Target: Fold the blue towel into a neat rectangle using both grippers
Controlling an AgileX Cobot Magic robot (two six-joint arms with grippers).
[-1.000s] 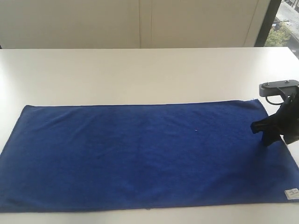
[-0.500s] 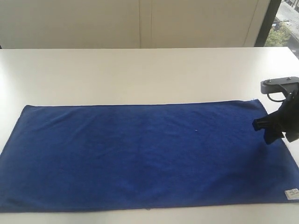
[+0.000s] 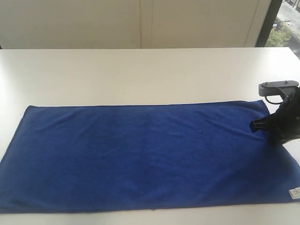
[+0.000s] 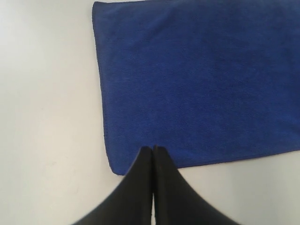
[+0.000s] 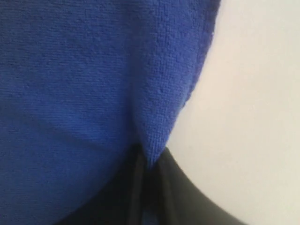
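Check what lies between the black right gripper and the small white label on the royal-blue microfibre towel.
Only bare blue towel cloth, right gripper to white label; exterior view.

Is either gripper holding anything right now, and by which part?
The right gripper pinches the blue towel at its right-hand short edge, towards the far corner. The left gripper is shut on nothing.

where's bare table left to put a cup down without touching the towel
The wide bare band of table between the blue towel's far edge and the wall is free. The near strip is a sliver. The towel's right end is crowded by the right gripper.
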